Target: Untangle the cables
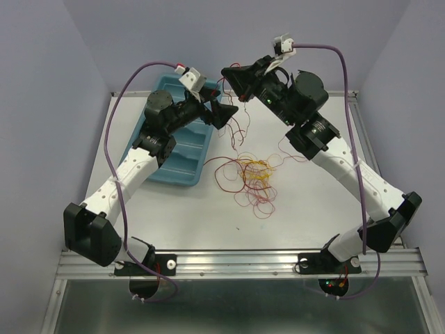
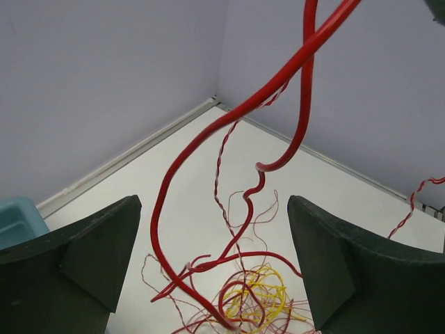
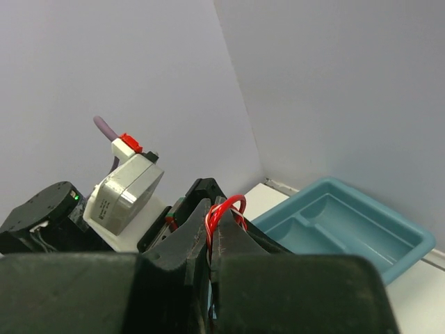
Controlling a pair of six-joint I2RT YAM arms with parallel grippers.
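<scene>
The cables point(image 1: 254, 178) are seen mostly as a loose tangle of thin red and yellow strands lying near the middle of the white bench point(image 1: 306, 209), just to the right of a blue tray point(image 1: 177, 153) with several compartments. The yellow strands are bunched in the heart of the tangle, and red loops are spread around them. From this heap, a few red strands are drawn upward toward the far side of the bench, where both arms are raised close together. The right hand point(image 1: 233, 75) is closed, and in the right wrist view a small loop of red cable point(image 3: 226, 209) is pinched between its fingers point(image 3: 184, 240), standing up above the tips. The left hand point(image 1: 222, 113) is held wide open and nothing is gripped by it; in the left wrist view its 2 dark fingers point(image 2: 97, 250) are seen well apart, and red strands point(image 2: 208, 139) hang down through the gap between them toward the tangle point(image 2: 254, 296) on the bench below. Whether those strands touch either finger cannot be told. A corner of the tray point(image 2: 17, 216) is seen at the left edge of that view.
</scene>
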